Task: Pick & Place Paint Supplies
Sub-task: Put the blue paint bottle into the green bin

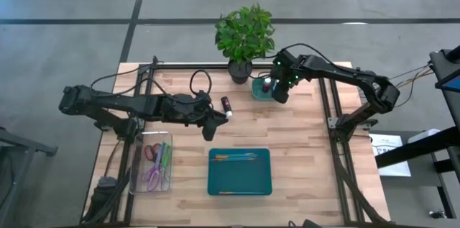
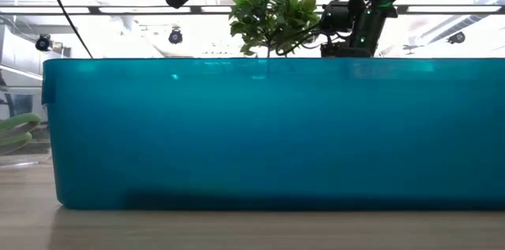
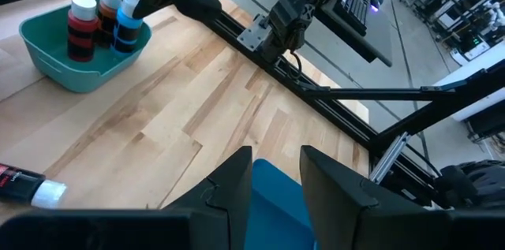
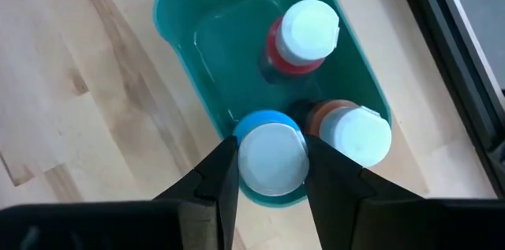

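Filling almost the whole low view, nearest the lens: teal tray (image 2: 268,132), lying on the wooden table (image 1: 302,156) at the near middle, with thin brushes (image 1: 233,157) inside, orange-handled as far as can be made out. Taken as landmark for everything else. Beyond the tray toward the far edge and slightly right: small teal bin (image 4: 183,25), just beside the potted plant (image 1: 244,34). Inside the bin, three white-capped paint bottles standing upright: blue bottle (image 4: 271,155), red bottle (image 4: 304,37) and orange-brown bottle (image 4: 351,136). Right gripper (image 4: 268,173) lowered over the bin, fingers (image 4: 215,183) set on either side of the blue bottle's cap and clamped on it, bottle base apparently down in the bin, though hard to say whether resting or lifted. Beyond the tray and a little left, between it and the plant: dark bottle (image 1: 227,106) lying on its side on bare wood, white cap (image 3: 47,193) showing, apart from the bin. Left gripper (image 3: 276,183) above the tray's far left corner, near the lying bottle, fingers slightly apart and holding nothing. Left of the tray: clear container (image 1: 152,162) with scissors-like items in pink, green and purple, contents hard to make out.
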### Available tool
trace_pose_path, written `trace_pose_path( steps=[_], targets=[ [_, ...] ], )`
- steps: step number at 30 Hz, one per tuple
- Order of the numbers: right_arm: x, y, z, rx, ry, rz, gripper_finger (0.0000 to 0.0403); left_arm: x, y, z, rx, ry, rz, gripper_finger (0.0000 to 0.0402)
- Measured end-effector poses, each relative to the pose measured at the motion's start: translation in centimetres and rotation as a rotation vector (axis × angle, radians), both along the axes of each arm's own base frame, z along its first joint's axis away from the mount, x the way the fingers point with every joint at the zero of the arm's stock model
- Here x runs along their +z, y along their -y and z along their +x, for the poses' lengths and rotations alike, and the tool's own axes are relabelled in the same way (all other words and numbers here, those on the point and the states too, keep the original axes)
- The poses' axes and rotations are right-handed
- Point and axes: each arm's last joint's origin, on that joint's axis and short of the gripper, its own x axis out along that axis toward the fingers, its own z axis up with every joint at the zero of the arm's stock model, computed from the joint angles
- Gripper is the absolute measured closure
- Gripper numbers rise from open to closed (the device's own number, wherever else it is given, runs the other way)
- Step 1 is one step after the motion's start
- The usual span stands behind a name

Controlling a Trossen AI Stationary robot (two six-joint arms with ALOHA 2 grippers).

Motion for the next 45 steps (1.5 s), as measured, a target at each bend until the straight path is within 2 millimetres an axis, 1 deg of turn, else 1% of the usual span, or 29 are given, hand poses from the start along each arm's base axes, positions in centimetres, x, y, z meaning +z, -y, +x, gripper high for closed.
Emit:
trace_pose_path(
  steps=[9,20,34,45],
  targets=[
    [-0.2,0.5,-0.2,-0.003,0.009,0.002,0.0296,0.0,0.0,0.0,0.000,0.000,0.000,0.0286],
    [-1.3,0.9,0.5,0.026,-0.004,0.032,0.0296,-0.1,0.0,0.0,0.000,-0.009,0.001,0.0286],
    [-0.8,1.2,0.9,0.025,0.048,0.035,0.0296,-0.2,0.0,-0.1,0.000,-0.019,0.003,0.0286],
    [-1.5,1.5,1.4,0.036,0.036,0.058,0.0296,-0.2,0.0,-0.1,0.000,-0.027,0.004,0.0286]
  ],
)
